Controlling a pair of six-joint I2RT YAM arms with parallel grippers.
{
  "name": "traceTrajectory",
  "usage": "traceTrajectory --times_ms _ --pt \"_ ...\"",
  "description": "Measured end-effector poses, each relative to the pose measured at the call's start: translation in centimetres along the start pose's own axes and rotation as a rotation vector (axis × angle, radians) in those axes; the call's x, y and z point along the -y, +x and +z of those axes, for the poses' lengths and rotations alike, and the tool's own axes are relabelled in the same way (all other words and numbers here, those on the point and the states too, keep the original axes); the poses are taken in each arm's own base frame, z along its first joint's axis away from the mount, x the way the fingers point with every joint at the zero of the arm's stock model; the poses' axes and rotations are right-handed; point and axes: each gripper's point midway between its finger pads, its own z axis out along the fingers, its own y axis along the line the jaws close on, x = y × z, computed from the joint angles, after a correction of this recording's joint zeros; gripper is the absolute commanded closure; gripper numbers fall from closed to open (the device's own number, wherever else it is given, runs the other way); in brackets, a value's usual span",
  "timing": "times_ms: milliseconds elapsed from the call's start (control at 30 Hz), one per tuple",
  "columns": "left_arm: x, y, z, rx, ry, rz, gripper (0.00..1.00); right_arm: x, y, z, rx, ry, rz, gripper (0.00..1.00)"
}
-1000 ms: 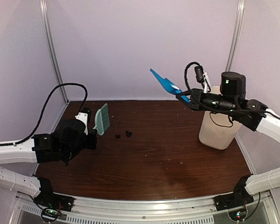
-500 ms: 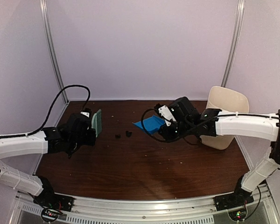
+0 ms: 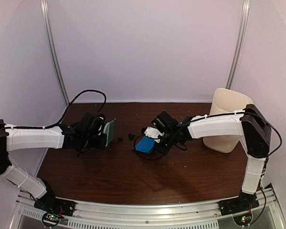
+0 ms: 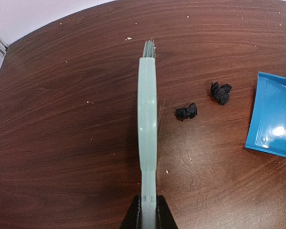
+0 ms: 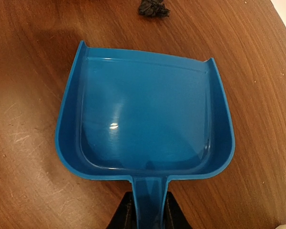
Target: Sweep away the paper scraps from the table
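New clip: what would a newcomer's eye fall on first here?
The bright blue dustpan, held by the right gripper down at the table near its middle, stands out most. Facing it, the left gripper holds a pale green brush, with two black paper scraps lying between brush and pan. A cream bin stands at the far right.

Top external looks down on the table (image 3: 181, 171) from high at six o'clock; both wrist cameras look down closely, sharing the dustpan (image 4: 274, 119), three o'clock in the left's
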Motion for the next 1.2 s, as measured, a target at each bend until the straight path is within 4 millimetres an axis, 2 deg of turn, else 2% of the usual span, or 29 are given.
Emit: traceTrajectory --times_ms 233,467,633,967,1200 --pt "1.1 -0.4 1.4 -0.035 0.037 0.037 1.0 2.0 -2.1 1.4 0.019 -0.052 -0.058 1.0" --pt "3.5 -1.6 3.0 -0.062 0.107 0.085 1.0 0.2 -2.1 4.2 -0.02 -0.167 -0.135 1.0" --pt "4.8 -1.8 3.3 -0.073 0.167 0.115 1.0 -0.4 -2.2 4.8 -0.021 -0.217 -0.163 1.0" --pt "6.6 -1.4 2.4 -0.091 0.288 0.135 1.0 -0.6 -3.0 4.7 0.021 -0.24 -0.168 1.0" --pt "7.5 -1.1 0.3 -0.079 0.361 0.138 1.0 -1.1 -1.5 4.6 0.055 -0.235 -0.15 1.0"
